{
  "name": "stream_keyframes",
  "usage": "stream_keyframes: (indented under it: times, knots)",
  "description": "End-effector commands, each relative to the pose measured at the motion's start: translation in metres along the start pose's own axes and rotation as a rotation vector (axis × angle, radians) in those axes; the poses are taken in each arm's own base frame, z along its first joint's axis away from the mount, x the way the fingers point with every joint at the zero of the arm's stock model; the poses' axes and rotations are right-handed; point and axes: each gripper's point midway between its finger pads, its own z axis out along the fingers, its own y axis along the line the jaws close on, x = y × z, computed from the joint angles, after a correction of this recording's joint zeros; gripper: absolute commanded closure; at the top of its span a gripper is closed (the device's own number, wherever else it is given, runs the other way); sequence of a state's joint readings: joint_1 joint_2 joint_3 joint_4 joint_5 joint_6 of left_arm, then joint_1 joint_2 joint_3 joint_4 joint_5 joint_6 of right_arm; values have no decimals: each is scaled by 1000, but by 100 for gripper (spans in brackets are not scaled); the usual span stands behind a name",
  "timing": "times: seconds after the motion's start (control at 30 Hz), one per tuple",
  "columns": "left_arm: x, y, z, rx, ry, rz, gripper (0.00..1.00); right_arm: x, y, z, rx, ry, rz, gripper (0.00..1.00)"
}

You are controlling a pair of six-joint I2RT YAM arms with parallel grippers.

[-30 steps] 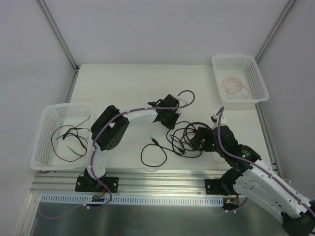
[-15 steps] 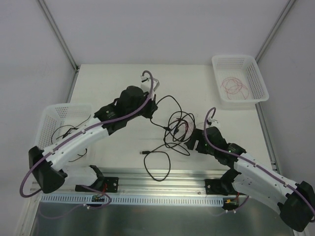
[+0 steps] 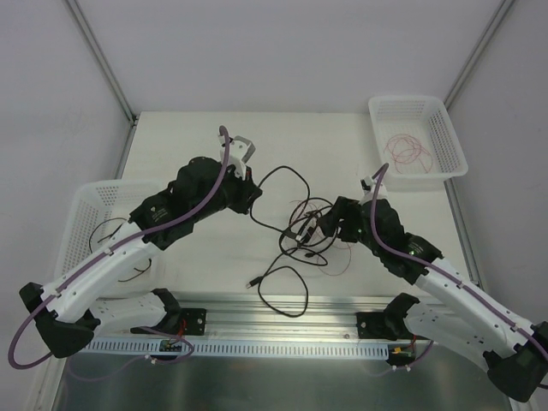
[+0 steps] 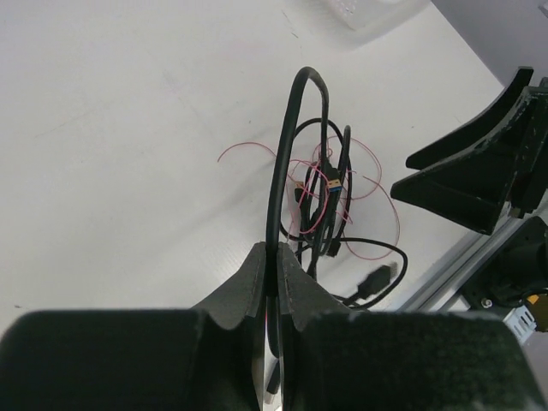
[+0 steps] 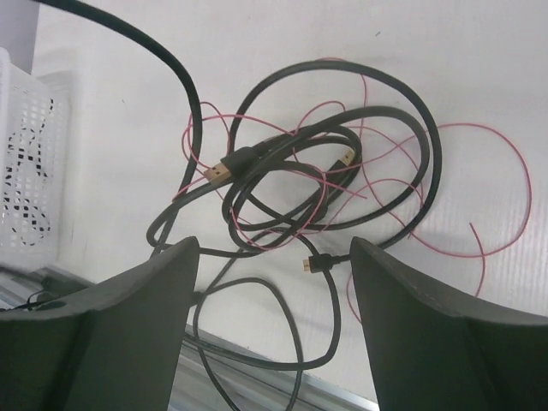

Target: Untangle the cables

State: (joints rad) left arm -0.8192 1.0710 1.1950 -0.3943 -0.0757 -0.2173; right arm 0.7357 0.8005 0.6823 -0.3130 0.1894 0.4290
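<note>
The left tool [image 4: 274, 257] pinches one black cable [image 4: 276, 171] rising from the tangle of cables [image 5: 248, 158] on the desk [image 3: 197, 141], while the right tool [image 5: 272, 257] hangs spread above it.

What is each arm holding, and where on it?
Left jaws pinch a black cable along its cord, not a plug; right jaws are open, holding nothing.
</note>
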Motion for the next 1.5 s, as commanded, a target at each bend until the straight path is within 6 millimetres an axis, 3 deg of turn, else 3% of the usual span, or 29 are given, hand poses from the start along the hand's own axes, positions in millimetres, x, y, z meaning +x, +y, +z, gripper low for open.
stream_keyframes:
  times: [0.0,0.13,0.33,0.67,0.8,0.9,1.03,1.1,1.2,1.33,1.37,1.4,1.47]
  knots:
    - [-18,-13,-20,57,-64,-41,100,-21,19,3,-38,-52,17,25]
    - [-23,-12,-27,44,-80,-52,100,-30,29,15,-48,-86,81,31]
    - [-27,-15,-35,61,-77,-59,100,-25,53,35,-94,-58,99,32]
    - [-30,-10,-53,45,-102,-60,100,-26,41,65,10,-113,223,30]
    - [-29,-10,-55,44,-104,-63,100,-16,39,84,34,-87,233,32]
    - [-30,-12,-60,60,-109,-68,100,-8,33,95,55,-74,224,39]
    - [-34,-4,-69,22,-137,-71,100,10,13,108,137,-39,192,63]
    - [-34,16,-79,-83,-155,-72,100,19,-3,106,183,-24,167,72]
    - [-22,54,-89,-283,-121,-63,100,12,-33,90,286,-43,130,91]
    - [3,94,-94,-451,-51,-92,100,-26,-75,54,430,-114,74,99]
    - [16,101,-90,-470,-15,-111,100,-42,-75,40,422,-157,76,99]
    - [23,119,-91,-525,-2,-151,100,-46,-83,29,452,-154,59,99]
    - [50,129,-82,-534,65,-206,100,-72,-89,8,481,-211,35,99]
